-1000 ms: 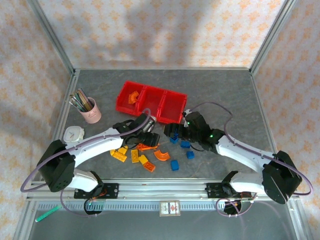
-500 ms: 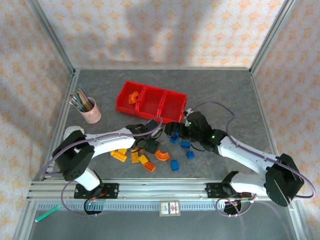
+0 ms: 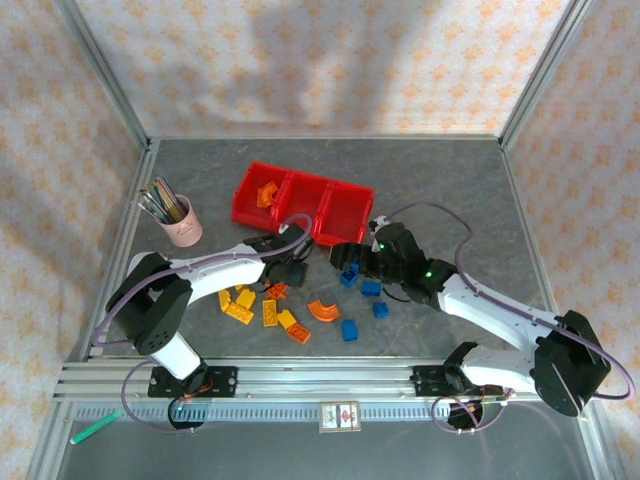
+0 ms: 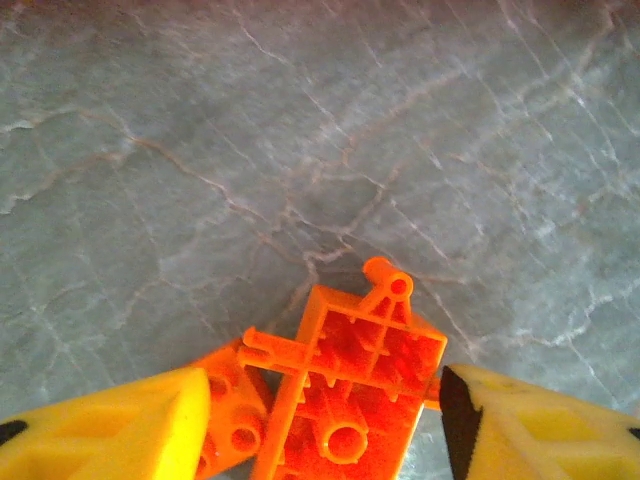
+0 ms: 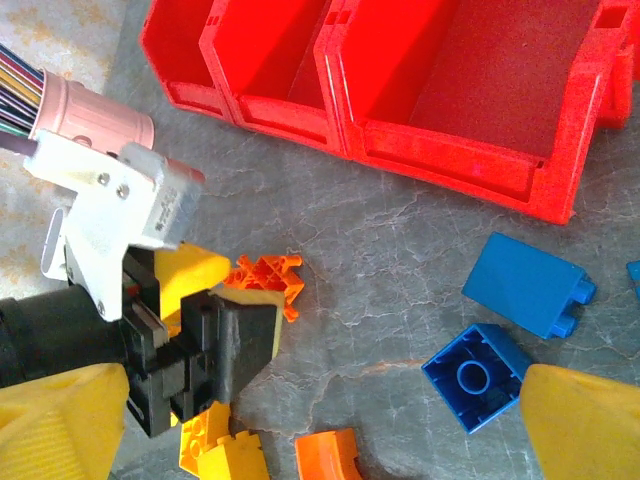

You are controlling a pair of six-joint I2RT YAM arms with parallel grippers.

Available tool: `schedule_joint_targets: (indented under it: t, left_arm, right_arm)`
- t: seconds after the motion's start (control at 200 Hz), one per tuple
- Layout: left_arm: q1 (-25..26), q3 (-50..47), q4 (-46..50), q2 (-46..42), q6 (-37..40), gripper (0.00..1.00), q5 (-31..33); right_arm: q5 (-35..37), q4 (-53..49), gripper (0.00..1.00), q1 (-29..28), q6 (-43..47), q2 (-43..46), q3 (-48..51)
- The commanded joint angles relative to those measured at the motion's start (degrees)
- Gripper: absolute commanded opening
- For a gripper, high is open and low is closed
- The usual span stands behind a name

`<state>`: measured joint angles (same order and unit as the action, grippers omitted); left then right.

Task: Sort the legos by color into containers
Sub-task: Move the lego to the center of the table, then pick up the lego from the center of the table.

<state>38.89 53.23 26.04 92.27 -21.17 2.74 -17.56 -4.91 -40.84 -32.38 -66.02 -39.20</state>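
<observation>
An orange lego (image 4: 350, 385), lying underside up with a smaller orange piece (image 4: 232, 405) stuck to it, sits on the table between the yellow fingers of my left gripper (image 4: 325, 400), which stand open on both sides of it. The same gripper (image 3: 286, 280) and orange lego (image 5: 263, 278) appear from above and from the right wrist. My right gripper (image 5: 320, 430) hangs open over the blue legos (image 5: 477, 375), holding nothing. The red containers (image 3: 303, 205) stand at the back, with orange legos (image 3: 266, 193) in the left bin. Yellow legos (image 3: 270, 312) and an orange arch (image 3: 322, 310) lie loose.
A pink cup (image 3: 183, 225) of pens stands left of the containers. More blue legos (image 3: 349, 329) lie near the front middle. The right and middle bins (image 5: 450, 160) look bare inside. Metal rails frame the table on all sides.
My left gripper has moved down towards the table and narrowed around the orange lego. The left arm's elbow has swung right. The right arm has barely moved.
</observation>
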Motion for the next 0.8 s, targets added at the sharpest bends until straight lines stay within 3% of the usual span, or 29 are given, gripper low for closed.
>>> schedule_joint_targets:
  t: [0.0,0.105,0.25,0.546,0.796]
  left_arm:
    - [0.4,0.9,-1.3,-1.3,-0.9,0.69,-4.3]
    - [0.4,0.3,0.7,-2.3,-0.2,0.71,-5.0]
    - [0.4,-0.3,4.7,-3.0,-0.9,0.71,-1.2]
    - [2.5,-1.6,3.0,-3.6,1.3,0.69,-2.1]
    - [3.9,-0.3,6.0,0.1,1.2,0.66,3.6]
  right_arm:
    - [1.5,-0.3,1.00,0.0,-0.2,1.2,-0.1]
    - [1.8,-0.5,1.00,0.0,-0.2,1.6,0.2]
    - [1.6,-0.2,1.00,0.0,-0.3,1.5,0.5]
    - [1.1,0.3,1.00,0.0,-0.4,0.8,0.3]
    - [0.6,0.9,1.00,0.0,-1.1,1.1,1.1]
